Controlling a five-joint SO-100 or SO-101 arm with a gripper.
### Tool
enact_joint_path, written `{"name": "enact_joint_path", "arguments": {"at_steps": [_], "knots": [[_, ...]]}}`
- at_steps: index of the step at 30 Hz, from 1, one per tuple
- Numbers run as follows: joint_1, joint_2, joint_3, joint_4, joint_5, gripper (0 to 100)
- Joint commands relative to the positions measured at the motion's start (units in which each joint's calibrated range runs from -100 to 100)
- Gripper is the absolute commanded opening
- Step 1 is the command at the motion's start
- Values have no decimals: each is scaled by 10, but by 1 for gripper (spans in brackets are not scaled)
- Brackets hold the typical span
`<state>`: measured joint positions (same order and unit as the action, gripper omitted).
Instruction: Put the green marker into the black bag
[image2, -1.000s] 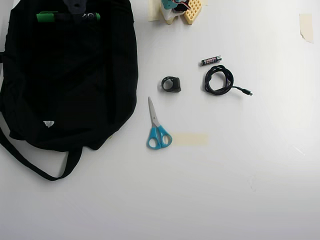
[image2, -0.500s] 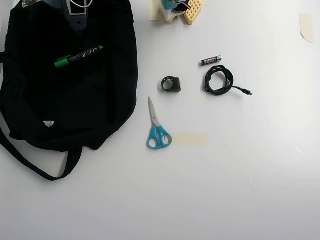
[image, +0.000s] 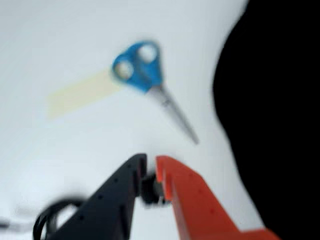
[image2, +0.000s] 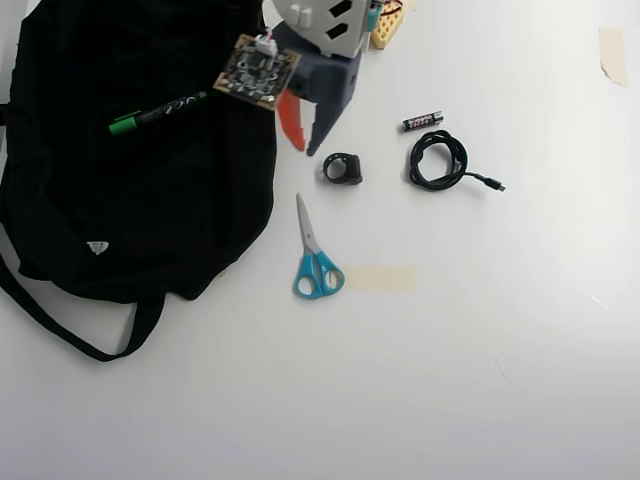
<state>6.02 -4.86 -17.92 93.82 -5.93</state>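
The green marker (image2: 155, 112) lies slanted on top of the black bag's (image2: 120, 220) upper part, green cap toward the left in the overhead view. My gripper (image2: 304, 149) hangs just past the bag's right edge, above the white table, apart from the marker. Its red and dark fingers sit nearly together with nothing held. In the wrist view the gripper (image: 149, 165) points at the table, with the black bag (image: 280, 100) filling the right side. The marker is out of the wrist view.
Blue-handled scissors (image2: 318, 272) (image: 142, 70) lie by a pale tape strip (image2: 380, 278) (image: 82, 92). A small black ring-shaped part (image2: 343, 168) sits just right of the gripper. Farther right are a battery (image2: 422, 121) and a coiled black cable (image2: 438, 160).
The marker went from the bag's top edge to lower on the bag, free of the gripper, and has lain still since. The arm swung right, off the bag toward the ring part.
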Motion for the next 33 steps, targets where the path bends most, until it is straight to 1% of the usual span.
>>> {"name": "enact_joint_path", "arguments": {"at_steps": [1,4,9,14,19,26,30,33], "knots": [[-26,-44,-19,43,1,2],[-37,-67,2,53,1,2],[-41,-136,124,31,1,2],[-62,-205,261,-48,1,2],[-74,-304,469,-166,1,2],[-86,-485,777,-344,2,2],[-98,-538,867,-388,2,2],[-104,-576,915,-395,2,2]]}}
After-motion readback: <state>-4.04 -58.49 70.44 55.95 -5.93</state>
